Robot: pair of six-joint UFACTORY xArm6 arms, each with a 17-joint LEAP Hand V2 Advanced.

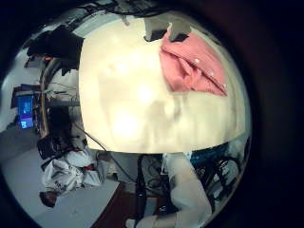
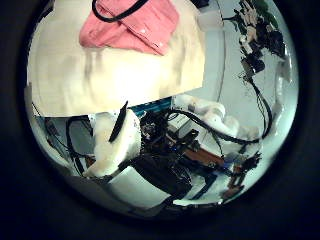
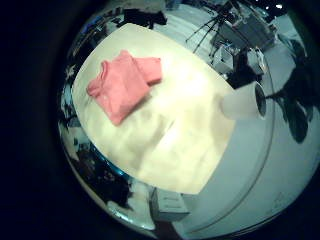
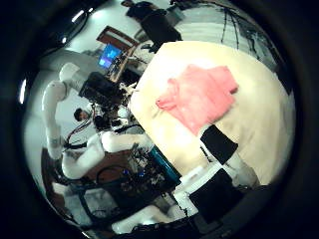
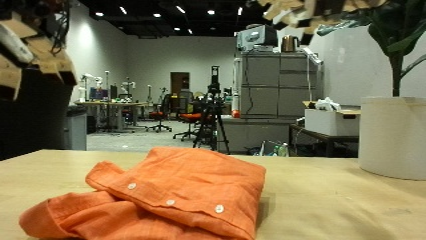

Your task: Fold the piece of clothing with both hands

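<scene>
1. Table (image 5: 346, 190): pale, broad surface; bears the one garment, otherwise bare near it.
2. Garment (image 5: 167, 205): orange buttoned shirt, already bunched into a rough, partly folded heap, lying flat on the table. A buttoned edge runs diagonally across its top layer; a sleeve or hem trails out at the lower side. Long axis cannot be fixed with confidence.
3. Right hand: fingers not clearly shown, so state cannot be told. Its palm views show the shirt (image 3: 122, 82) small, so it sits well above and apart from it.
4. Left hand: state likewise cannot be told. Its palm views show the shirt (image 1: 193, 65) somewhat larger, off to one side on the table edge; judged the nearer hand, though neither touches cloth.
</scene>
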